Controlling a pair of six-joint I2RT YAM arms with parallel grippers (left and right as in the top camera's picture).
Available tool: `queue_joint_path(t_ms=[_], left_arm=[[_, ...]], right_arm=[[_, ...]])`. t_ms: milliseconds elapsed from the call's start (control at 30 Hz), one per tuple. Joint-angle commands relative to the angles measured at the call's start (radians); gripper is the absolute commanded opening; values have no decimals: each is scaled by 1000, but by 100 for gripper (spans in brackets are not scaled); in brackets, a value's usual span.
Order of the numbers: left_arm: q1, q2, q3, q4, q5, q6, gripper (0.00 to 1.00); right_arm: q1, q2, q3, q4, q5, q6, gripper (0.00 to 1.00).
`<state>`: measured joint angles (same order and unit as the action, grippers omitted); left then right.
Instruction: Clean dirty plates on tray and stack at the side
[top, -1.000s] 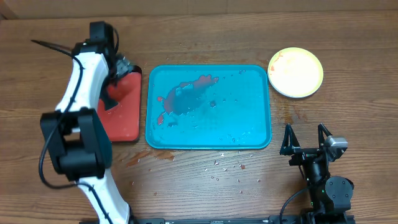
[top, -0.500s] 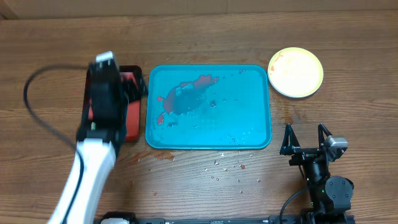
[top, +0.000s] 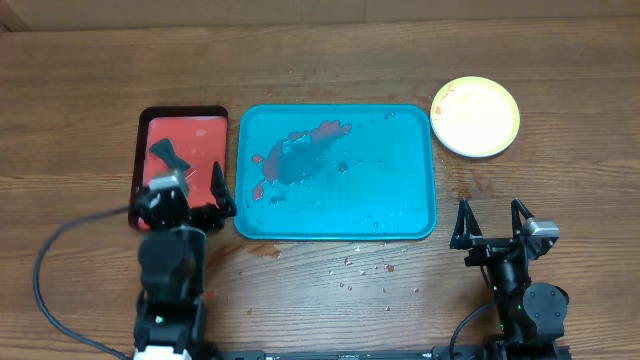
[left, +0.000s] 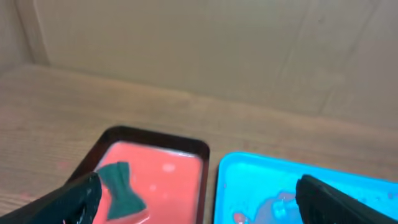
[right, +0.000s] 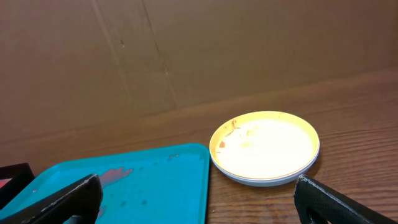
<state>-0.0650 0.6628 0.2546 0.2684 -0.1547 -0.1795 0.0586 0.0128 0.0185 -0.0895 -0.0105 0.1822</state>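
The plates (top: 475, 116) sit stacked on the desk (top: 330, 60), off the tray (top: 400, 200), just beside its far R corner. The top plate is yellow-green w/ faint orange-red marks near its L rim. The R wrist view shows a white rim under it. How many plates lie below can't be told.

The tray lies mid-desk, long side L-R, w/ no plates on it. A red sauce smear (top: 305, 150) covers its L-centre part, w/ small droplets scattered over the rest. Crumbs (top: 365, 265) dot the desk just in front of the tray.

A smaller red tray (top: 200, 140) w/ dark rim lies just L of the tray, close alongside. A dark green bow-shaped piece (top: 167, 153) rests on it, L of centre.

The L arm (top: 170, 270) comes up from the near edge, and its jaws are above the near end of the red tray. They are spread wide & grasp nothing; the L wrist view has the fingertips (left: 78, 199) at opposite bottom corners, w/ the green piece btwn them and further back.

The R arm (top: 525, 300) is at the near R of the desk, well apart from the plates. Its jaws are also spread wide & empty, fingertips (right: 62, 202) at the frame's bottom corners, facing the plates and the tray's R end. A cardboard wall (right: 199, 50) closes the back.
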Motion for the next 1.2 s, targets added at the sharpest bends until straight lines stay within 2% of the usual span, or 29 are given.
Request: queue_joint_path(t_ms=[0, 133, 367, 833, 1167], left_arm=[[3, -67, -100, 88, 50, 31, 100], [3, -133, -167, 110, 80, 60, 100], [3, -286, -251, 102, 148, 193, 100], [6, -637, -250, -348, 118, 210, 100], [8, -660, -250, -342, 93, 210, 100]], right_arm=[[-6, -10, -10, 5, 10, -7, 100], [-6, -10, -10, 5, 10, -7, 100], [-6, -10, -10, 5, 10, -7, 100], [-6, -10, -10, 5, 10, -7, 100], [-6, -10, -10, 5, 10, -7, 100]])
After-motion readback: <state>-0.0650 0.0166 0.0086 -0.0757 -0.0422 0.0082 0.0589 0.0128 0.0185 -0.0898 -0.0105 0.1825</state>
